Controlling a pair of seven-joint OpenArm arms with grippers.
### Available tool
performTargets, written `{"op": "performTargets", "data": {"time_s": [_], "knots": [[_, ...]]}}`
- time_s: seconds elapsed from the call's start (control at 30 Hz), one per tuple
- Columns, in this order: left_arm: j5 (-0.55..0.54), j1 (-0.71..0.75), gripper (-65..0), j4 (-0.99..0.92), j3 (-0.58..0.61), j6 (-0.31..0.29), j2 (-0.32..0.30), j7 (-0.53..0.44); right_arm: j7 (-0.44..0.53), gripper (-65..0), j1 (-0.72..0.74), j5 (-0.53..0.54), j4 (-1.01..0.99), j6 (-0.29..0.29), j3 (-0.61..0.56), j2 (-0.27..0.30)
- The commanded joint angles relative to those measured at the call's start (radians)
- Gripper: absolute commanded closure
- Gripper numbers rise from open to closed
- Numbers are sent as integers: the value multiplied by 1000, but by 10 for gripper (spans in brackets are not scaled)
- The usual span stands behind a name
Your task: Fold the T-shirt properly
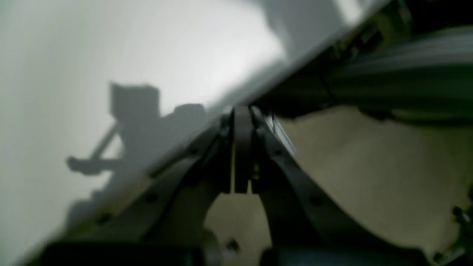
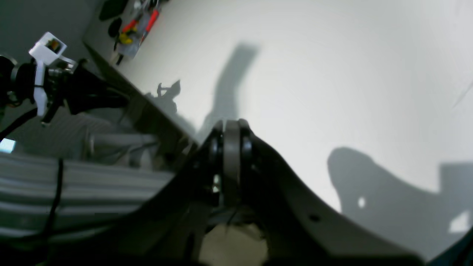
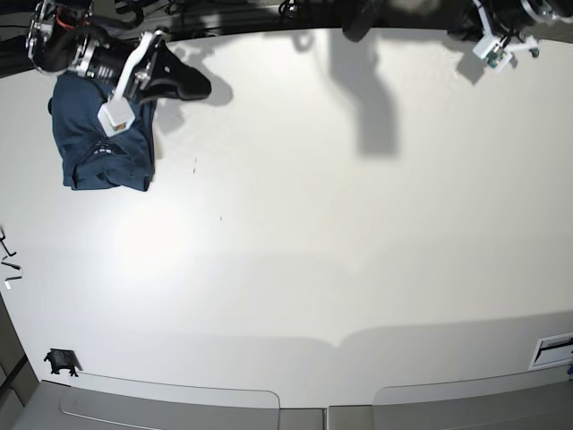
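The dark navy-blue cotton T-shirt [image 3: 106, 143] lies folded at the white table's [image 3: 313, 224] far corner, so the closed, empty left gripper [image 1: 242, 147] and right gripper [image 2: 231, 155] seem parked away.

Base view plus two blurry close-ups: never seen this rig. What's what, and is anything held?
It is a two-armed robot at a white table. The base view looks down from above; the other two pictures come from cameras on each wrist, looking along the fingers. The right gripper is at the upper left of the base view, beside the T-shirt, a dark blue bundle lying on the table. The left gripper is near the table's far right edge. Both are shut and hold nothing.
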Motion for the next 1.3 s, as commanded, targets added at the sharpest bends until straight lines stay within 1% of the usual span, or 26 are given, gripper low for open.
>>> {"op": "performTargets", "data": {"time_s": [0.0, 0.07, 0.17, 0.27, 0.37, 0.43, 0.5, 0.53, 0.57, 0.63, 0.7, 0.73, 0.83, 0.93, 0.97, 1.07, 1.1, 1.13, 1.2, 1.27], "knots": [[10, 39, 0, -8, -6, -1, -7, -8, 18, 0, -32, 28, 16, 6, 7, 14], [40, 98, 0, -66, -6, -1, -7, -8, 18, 0, -97, 28, 16, 6, 7, 14], [42, 173, 0, -212, -6, -1, -7, -24, 18, 0, -195, 25, 16, 6, 6, 14], [43, 202, 0, -417, -6, 0, -7, -80, 18, 0, -281, -34, 9, 6, 5, 14], [42, 180, 0, -655, -4, -1, -7, -169, 18, 0, -338, -88, -29, 6, -8, 14], [42, 137, 0, -815, -3, -1, -7, -193, 18, 0, -350, -155, -81, 6, -32, 14], [41, 78, 0, -963, -2, -1, -7, -193, 18, 0, -349, -261, -162, 6, -69, 14], [38, 47, 0, -1031, 3, -1, -8, -193, 18, 0, -347, -331, -211, 6, -90, 14], [38, 15, 0, -1092, 7, -1, -8, -192, 71, 0, -346, -409, -267, 6, -113, 15], [39, -40, 0, -1190, 32, -1, -8, -193, 254, 0, -339, -563, -389, 6, -168, 21], [39, -87, 0, -1257, 78, -2, -7, -195, 435, 0, -312, -697, -524, 6, -244, 40], [40, -107, 0, -1282, 111, -2, -7, -209, 504, 0, -289, -752, -595, 6, -289, 53], [60, -161, 0, -1326, 237, -14, -7, -295, 642, 0, -181, -881, -811, 6, -436, 76], [186, -210, 0, -1332, 381, -14, 2, -426, 750, 0, -51, -979, -1022, 6, -576, 71], [241, -225, 0, -1332, 426, -14, 6, -478, 786, 0, -6, -1007, -1086, -17, -623, 68], [411, -267, 0, -1332, 529, -7, 29, -628, 859, 0, 119, -1062, -1251, -214, -750, 37], [454, -280, 0, -1332, 556, 20, 39, -670, 874, 0, 156, -1061, -1297, -272, -790, 24], [495, -293, 0, -1334, 577, 55, 50, -704, 892, 0, 190, -1060, -1338, -317, -830, 12], [565, -325, 0, -1351, 608, 144, 77, -758, 934, 0, 248, -1060, -1410, -381, -906, -14], [618, -363, 0, -1393, 625, 240, 107, -778, 988, 0, 293, -1060, -1472, -441, -977, -39]]}}
